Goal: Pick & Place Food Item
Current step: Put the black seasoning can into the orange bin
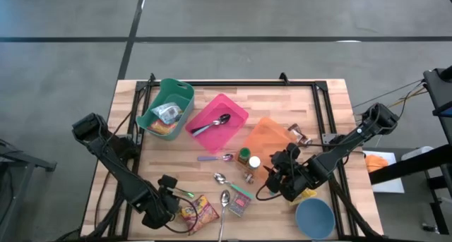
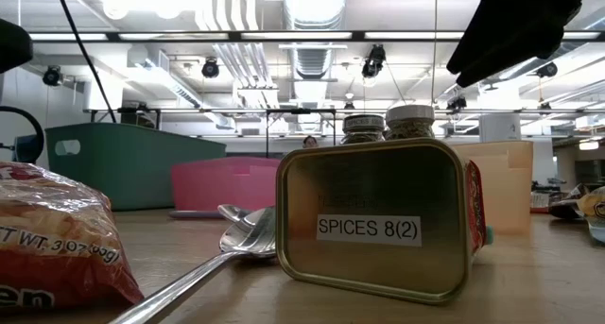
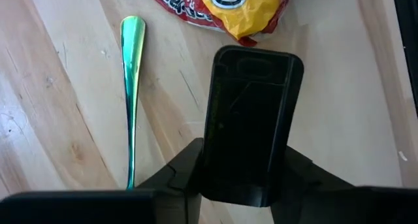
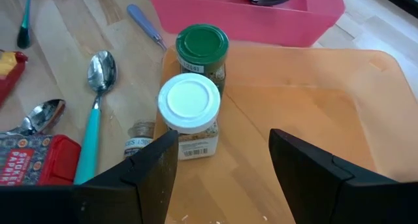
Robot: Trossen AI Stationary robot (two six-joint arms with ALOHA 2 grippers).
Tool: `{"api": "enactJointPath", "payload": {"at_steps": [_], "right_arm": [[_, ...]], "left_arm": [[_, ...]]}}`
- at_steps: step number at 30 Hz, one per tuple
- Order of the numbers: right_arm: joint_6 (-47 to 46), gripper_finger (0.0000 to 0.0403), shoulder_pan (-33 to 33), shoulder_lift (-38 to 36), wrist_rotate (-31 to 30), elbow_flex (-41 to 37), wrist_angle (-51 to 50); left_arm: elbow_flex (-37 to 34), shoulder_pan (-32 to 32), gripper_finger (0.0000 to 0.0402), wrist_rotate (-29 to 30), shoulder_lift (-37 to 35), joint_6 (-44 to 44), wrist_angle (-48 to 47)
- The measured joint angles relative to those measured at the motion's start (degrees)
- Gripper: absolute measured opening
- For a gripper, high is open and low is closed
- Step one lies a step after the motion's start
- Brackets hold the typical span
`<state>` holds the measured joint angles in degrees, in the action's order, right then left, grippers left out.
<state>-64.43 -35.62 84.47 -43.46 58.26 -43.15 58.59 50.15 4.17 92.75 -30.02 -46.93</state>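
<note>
your left gripper [image 1: 171,203] sits at bench's front edge just beside snack bag [image 1: 198,212], not on it; claw closed on a black object. grasp step. your right gripper [image 4: 222,162] open over spice jars [image 4: 194,113], empty.

Bright ceiling lights [image 2: 312,3] glare in the low view. The close snack bag [image 2: 52,234] looks blurry. Shadows are soft.
</note>
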Motion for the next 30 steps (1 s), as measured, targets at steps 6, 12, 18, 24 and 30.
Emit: {"api": "enactJointPath", "payload": {"at_steps": [6, 12, 18, 24, 30], "right_arm": [[2.6, 0.0235, 0.0, 0.0, 0.0, 0.0, 4.0], [6.9, 0.0235, 0.0, 0.0, -0.6, 0.0, 8.7], [8.1, 0.0235, 0.0, 0.0, -0.6, 0.0, 9.4], [12.3, 0.0235, 0.1, 1.0, -3.4, 0.0, 16.0], [26.8, 0.0235, 1.1, 4.2, -3.2, 1.3, 31.2]], "left_arm": [[1.6, 0.0, 0.0117, -0.7, 0.0, -0.8, -1.9], [8.2, 0.0, 0.0117, 0.6, -0.1, -3.0, -10.9], [15.5, -0.3, 0.0117, 8.8, -0.8, -2.7, -18.7], [19.6, -3.4, 0.0117, 17.4, -2.1, 1.5, -20.2], [20.4, -13.7, 0.0117, 19.1, -2.1, 2.5, -17.4]]}}
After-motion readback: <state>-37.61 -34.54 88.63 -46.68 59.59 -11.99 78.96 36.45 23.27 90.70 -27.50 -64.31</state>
